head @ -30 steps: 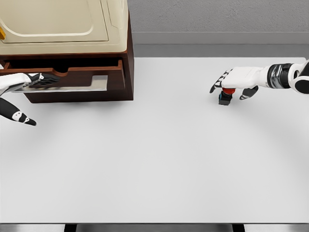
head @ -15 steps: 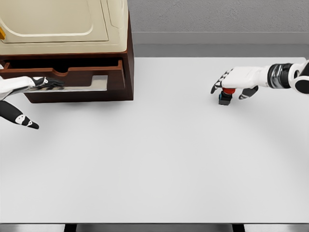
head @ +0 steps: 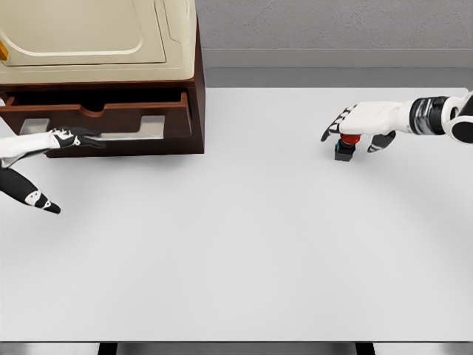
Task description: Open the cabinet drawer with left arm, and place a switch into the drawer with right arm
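Observation:
The brown cabinet (head: pixel 196 111) stands at the table's back left with a cream appliance on top. Its drawer (head: pixel 111 118) has a silver handle strip and sits a little way out. My left hand (head: pixel 65 139) is open, its fingers stretched flat in front of the drawer's lower edge and its thumb hanging down toward the table. The switch (head: pixel 344 150), a black base with a red cap, stands on the table at the right. My right hand (head: pixel 353 127) hovers over it with fingers spread to the left and thumb to the right, the palm on the red cap.
The cream appliance (head: pixel 89 37) sits within the cabinet top. The white table (head: pixel 236 244) runs wide between cabinet and switch. A grey wall lies behind the table's far edge.
My left hand has slid down and to the right along the drawer front, uncovering the left part of the handle strip. The right hand and switch have barely moved.

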Robot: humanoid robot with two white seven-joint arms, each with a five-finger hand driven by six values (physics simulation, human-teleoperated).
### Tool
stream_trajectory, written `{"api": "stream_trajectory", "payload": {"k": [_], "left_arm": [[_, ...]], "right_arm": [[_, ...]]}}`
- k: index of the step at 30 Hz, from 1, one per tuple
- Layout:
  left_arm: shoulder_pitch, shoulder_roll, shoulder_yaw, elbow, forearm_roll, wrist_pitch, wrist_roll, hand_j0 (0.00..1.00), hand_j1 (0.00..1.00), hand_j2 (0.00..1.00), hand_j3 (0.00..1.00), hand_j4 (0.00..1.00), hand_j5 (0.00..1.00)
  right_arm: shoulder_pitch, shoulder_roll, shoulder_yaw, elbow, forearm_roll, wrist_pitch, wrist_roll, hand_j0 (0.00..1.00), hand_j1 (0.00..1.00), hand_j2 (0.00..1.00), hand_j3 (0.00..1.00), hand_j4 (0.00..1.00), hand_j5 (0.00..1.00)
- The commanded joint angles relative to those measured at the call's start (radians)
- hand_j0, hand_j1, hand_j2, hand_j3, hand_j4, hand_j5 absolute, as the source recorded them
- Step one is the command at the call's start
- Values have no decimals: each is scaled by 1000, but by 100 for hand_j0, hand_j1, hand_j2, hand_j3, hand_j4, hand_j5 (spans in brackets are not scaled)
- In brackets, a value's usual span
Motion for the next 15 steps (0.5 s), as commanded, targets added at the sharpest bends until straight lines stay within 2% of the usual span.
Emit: {"api": "stream_trajectory", "payload": {"k": [1, 8, 15], "left_arm": [[0, 11, -10, -10, 18, -3, -5, 100, 100, 100, 100, 100, 100], [0, 51, -16, -10, 38, -43, -5, 100, 100, 100, 100, 100, 100], [0, 89, -71, -10, 51, -115, -5, 100, 100, 100, 100, 100, 100]], "right_arm": [[0, -1, -1, 0, -3, 2, 0, 87, 87, 87, 87, 87, 87], [0, -1, -1, 0, -3, 2, 0, 88, 88, 88, 88, 88, 88], [0, -1, -1, 0, -3, 2, 0, 87, 87, 87, 87, 87, 87]]}}
